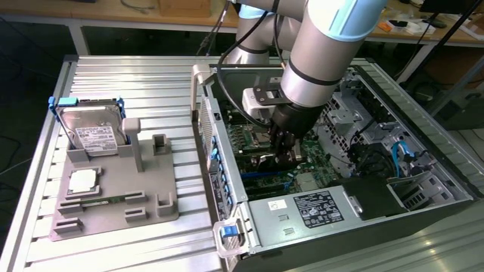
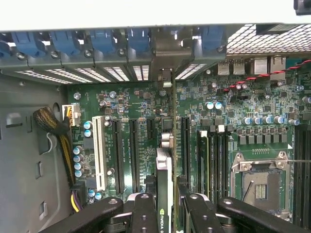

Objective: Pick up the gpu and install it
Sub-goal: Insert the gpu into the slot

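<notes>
The gpu is a thin black card seen edge-on, standing upright over the green motherboard between the long black slots. Its metal bracket end reaches the rear slot openings of the case. My gripper is shut on the card, with one black finger on each side of it. In the exterior view, the gripper reaches down inside the open PC case, and the gpu shows as a dark shape below the fingers, close to the motherboard.
A silver hard drive with blue tabs and a square CPU chip sit in the grey fixture on the exterior view's left. Inside the case are a power supply, a drive cage, a white slot and an empty CPU socket.
</notes>
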{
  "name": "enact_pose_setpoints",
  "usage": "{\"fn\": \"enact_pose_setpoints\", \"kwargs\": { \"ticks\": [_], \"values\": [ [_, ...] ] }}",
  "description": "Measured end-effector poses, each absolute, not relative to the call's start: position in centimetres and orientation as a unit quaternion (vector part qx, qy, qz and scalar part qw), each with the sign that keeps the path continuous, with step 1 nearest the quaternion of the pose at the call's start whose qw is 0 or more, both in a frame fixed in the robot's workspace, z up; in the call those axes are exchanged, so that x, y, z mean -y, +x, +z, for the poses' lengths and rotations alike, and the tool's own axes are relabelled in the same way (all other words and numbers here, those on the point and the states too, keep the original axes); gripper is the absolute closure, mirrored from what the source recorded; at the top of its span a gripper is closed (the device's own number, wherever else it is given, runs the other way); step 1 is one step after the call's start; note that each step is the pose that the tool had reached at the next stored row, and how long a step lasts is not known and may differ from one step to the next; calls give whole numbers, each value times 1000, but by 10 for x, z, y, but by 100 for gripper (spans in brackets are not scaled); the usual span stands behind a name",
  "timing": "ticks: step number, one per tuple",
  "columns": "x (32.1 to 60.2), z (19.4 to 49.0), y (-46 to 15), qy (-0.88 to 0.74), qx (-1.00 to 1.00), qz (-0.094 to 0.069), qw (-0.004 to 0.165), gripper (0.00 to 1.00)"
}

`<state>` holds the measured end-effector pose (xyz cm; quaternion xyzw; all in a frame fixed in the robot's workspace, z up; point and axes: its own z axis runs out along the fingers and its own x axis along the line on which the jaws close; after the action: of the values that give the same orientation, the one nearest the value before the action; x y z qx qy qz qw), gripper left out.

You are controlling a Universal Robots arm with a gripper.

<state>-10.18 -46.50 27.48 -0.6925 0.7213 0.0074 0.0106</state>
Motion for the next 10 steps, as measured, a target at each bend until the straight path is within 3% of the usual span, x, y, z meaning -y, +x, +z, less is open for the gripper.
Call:
{"fn": "enact_pose_setpoints", "kwargs": {
  "ticks": [10],
  "values": [
    [464, 271, -102, -692, -721, 9, 12, 73]
  ]
}}
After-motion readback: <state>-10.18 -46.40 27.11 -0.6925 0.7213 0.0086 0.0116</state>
